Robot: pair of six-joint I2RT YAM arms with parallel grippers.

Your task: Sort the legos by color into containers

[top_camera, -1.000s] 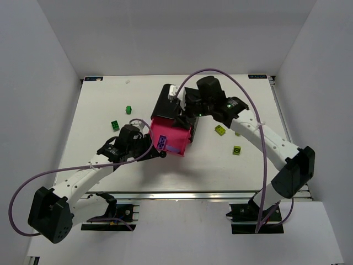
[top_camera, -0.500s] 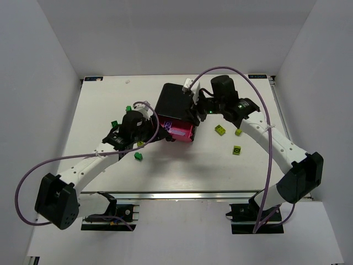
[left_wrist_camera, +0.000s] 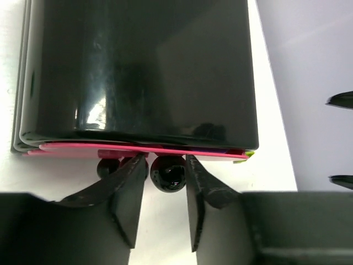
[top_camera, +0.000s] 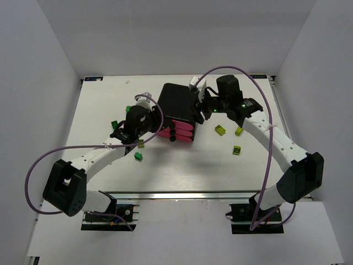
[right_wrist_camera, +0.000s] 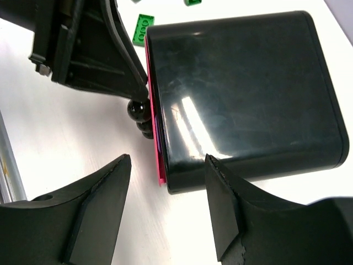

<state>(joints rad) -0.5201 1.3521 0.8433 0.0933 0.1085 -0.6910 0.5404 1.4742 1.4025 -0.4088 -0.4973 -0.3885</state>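
The containers are three pink drawers (top_camera: 181, 131) with black knobs, all pushed into one black casing (top_camera: 176, 100) at mid table. My left gripper (top_camera: 161, 131) is at the drawer fronts. In the left wrist view its jaws (left_wrist_camera: 165, 164) closely flank one knob (left_wrist_camera: 167, 173): the right finger touches it and a sliver of gap shows on the left. My right gripper (top_camera: 199, 107) is open at the casing's right side, with a casing corner (right_wrist_camera: 182, 179) between its spread fingers. Loose legos lie about: dark green (top_camera: 138, 157), (top_camera: 114, 123), (top_camera: 128, 109), and yellow-green (top_camera: 220, 130), (top_camera: 237, 149). A purple strip (right_wrist_camera: 157, 138) shows behind a drawer front.
A further yellow-green brick (top_camera: 238, 131) lies just left of my right forearm, and a green one (right_wrist_camera: 142, 28) sits beside the casing's far corner. Purple cables loop over both arms. White walls close in the table on the left, back and right.
The pulled-out drawer with purple bricks has slid back into the casing, which has settled flat. My left gripper followed it away from the bases, and its jaws narrowed round a knob.
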